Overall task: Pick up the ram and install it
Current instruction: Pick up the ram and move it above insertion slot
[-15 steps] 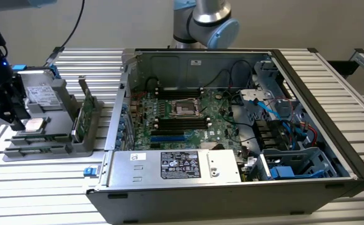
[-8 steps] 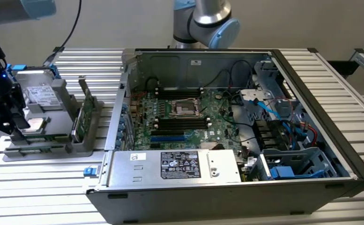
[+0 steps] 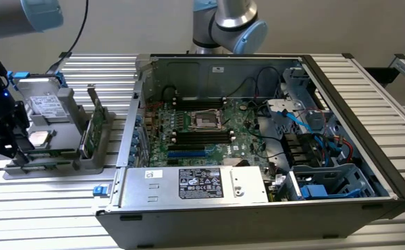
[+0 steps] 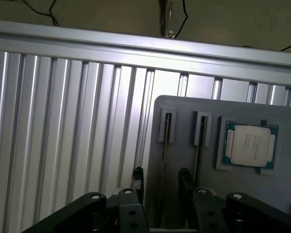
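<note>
Hand [image 4: 161, 175] open astride the ram [image 4: 163, 150], on edge, long axis along gray holder [image 4: 242, 189].

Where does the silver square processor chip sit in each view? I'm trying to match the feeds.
Exterior view: silver square processor chip lies on the grey fixture tray at the exterior view's left, outside the open computer case.
Wrist view: chip rests in a tray recess.
Shared landmark: the grey tray.
</note>
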`<state>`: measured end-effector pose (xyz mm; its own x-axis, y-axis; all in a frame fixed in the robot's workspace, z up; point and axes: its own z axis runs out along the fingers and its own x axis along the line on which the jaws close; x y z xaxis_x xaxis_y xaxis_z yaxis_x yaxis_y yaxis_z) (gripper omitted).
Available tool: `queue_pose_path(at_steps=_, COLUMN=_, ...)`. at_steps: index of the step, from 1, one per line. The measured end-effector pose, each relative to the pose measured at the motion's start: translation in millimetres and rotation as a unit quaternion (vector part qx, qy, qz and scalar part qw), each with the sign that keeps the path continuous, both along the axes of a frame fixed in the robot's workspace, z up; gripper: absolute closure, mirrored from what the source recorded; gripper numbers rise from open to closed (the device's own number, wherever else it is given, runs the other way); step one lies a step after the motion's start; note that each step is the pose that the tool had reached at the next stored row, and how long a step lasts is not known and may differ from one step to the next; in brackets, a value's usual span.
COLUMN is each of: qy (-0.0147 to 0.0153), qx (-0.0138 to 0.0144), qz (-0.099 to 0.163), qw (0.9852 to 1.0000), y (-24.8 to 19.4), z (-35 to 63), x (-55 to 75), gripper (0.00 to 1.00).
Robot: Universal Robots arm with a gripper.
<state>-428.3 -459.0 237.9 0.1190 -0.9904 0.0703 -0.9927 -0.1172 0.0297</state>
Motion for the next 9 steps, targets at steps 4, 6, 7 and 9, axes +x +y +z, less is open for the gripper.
queue_pose_path(at_steps=4, qy=-0.0003, qx=0.0005, qz=0.000, qw=1.0000, y=-0.6, z=-6.3, x=5.8, gripper=0.58)
queue_pose_path(at_steps=6, qy=-0.0004, qx=0.0008, qz=0.000, qw=1.0000, y=-0.8, z=-9.5, x=8.8, gripper=0.58)
queue_pose_path(at_steps=7, qy=-0.0005, qx=0.0009, qz=0.000, qw=1.0000, y=-0.9, z=-11.1, x=10.2, gripper=0.58)
queue_pose_path(at_steps=9, qy=-0.0004, qx=0.0012, qz=0.000, qw=1.0000, y=-1.0, z=-15.7, x=14.5, gripper=0.58)
